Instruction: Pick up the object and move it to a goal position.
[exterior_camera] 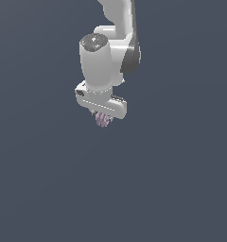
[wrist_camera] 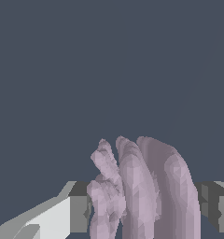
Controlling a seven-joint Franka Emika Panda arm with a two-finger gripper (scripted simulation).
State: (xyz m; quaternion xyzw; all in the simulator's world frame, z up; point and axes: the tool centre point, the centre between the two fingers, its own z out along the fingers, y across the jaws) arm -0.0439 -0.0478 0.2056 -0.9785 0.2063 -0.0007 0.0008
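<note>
Closest to my wrist camera is the clump (wrist_camera: 142, 186), a pale purple-pink knot of ridged lobes that fills the gap between the two fingers (wrist_camera: 79, 212), which press on it from either side. So I read the gripper (exterior_camera: 104, 117) as clenched on the clump, holding it across its broad width, with the fingers spread wide. In the exterior view only the lower end of it pokes out under the white hand, clear of anything below, against plain dark grey ground. I judge it light and stiff, since the ridges keep their shape under the squeeze, but the bumpy surface gives the pads uneven contact, so it could twist or slip. I see no goal marker in either view.
</note>
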